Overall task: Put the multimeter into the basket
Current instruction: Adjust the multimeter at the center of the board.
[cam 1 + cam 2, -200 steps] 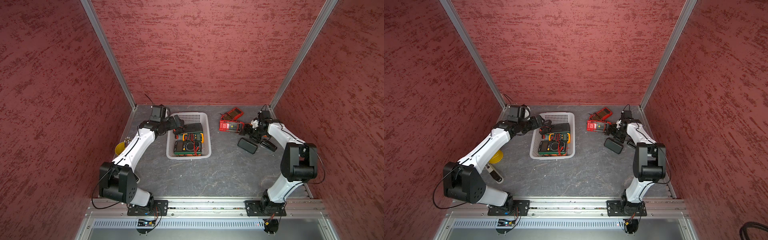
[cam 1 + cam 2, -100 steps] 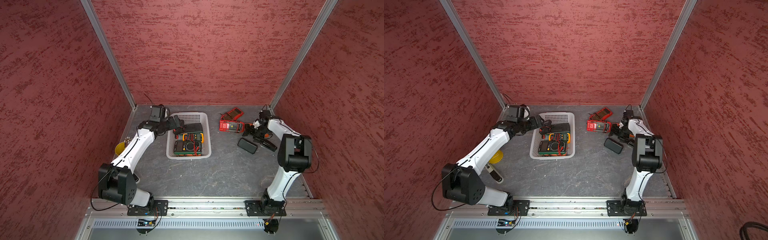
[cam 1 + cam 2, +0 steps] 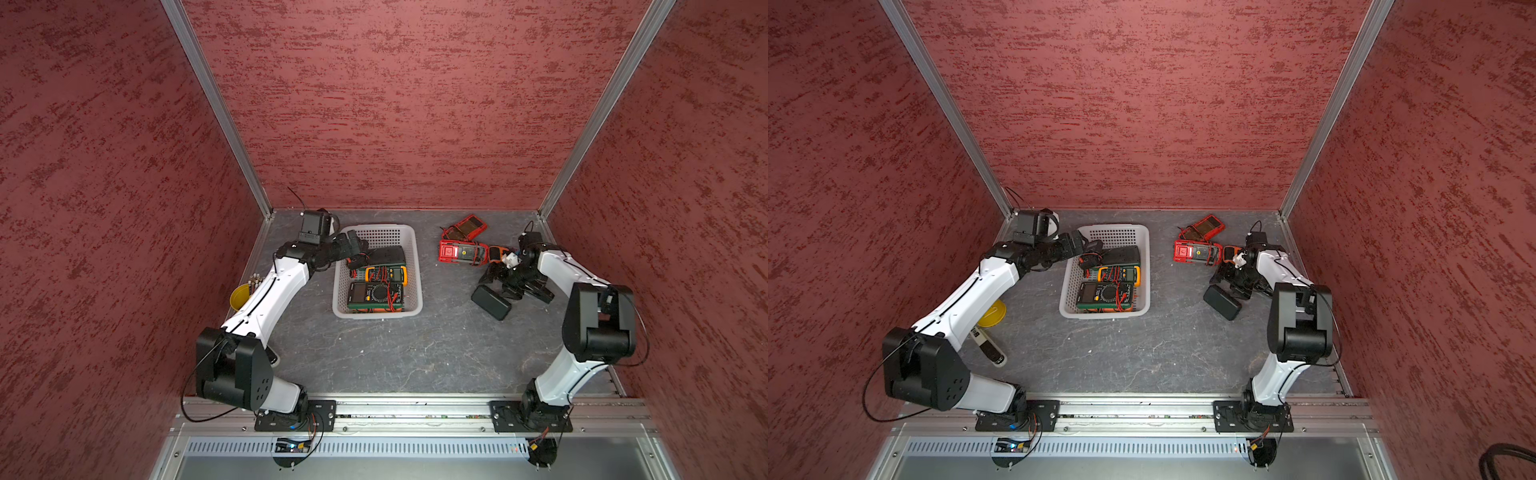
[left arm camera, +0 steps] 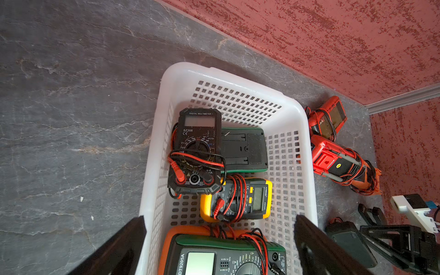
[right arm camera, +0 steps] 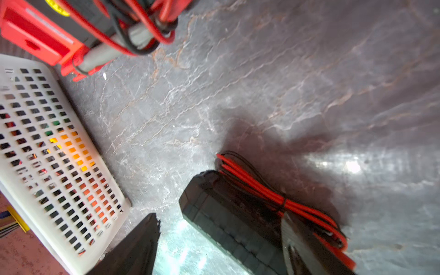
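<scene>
White left arm stretched over basket, left gripper spread wide, empty; right arm folded, right gripper wide, straddling black multimeter.

In both top views the cell is seen from high above its front edge, looking down toward the back wall; nearly the same area is covered, shifted slightly sideways. From the left wrist the basket is looked into from close above. From the right wrist the tabletop is viewed at close range, with the basket's side and a black multimeter shared with the top views.
</scene>
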Action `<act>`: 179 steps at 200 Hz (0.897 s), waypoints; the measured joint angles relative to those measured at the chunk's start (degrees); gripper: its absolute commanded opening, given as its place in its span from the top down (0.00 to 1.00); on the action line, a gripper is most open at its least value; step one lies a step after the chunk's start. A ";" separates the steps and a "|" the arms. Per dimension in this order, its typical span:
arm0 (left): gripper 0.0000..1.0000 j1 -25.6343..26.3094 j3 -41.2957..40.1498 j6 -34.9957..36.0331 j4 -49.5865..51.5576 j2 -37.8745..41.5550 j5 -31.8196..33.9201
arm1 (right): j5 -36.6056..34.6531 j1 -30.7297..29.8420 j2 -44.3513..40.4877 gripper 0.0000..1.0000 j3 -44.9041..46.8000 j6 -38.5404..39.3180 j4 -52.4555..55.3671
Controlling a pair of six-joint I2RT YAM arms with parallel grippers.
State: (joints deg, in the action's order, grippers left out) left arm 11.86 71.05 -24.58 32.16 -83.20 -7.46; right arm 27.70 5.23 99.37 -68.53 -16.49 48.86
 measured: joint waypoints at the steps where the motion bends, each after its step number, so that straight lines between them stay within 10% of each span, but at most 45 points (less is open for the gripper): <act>1: 0.00 0.00 0.00 0.00 0.00 0.00 0.00 | -0.02 0.00 -0.04 0.17 0.07 0.00 -0.02; 179: 0.00 -1.27 -0.66 0.00 0.39 0.87 -0.13 | -7.52 -14.73 -8.96 0.20 5.22 -9.07 3.80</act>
State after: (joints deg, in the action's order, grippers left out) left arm 10.59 70.39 -24.58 32.56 -82.32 -7.60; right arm 20.18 -9.50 90.41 -63.31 -25.56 52.66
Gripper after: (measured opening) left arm 0.997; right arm 0.801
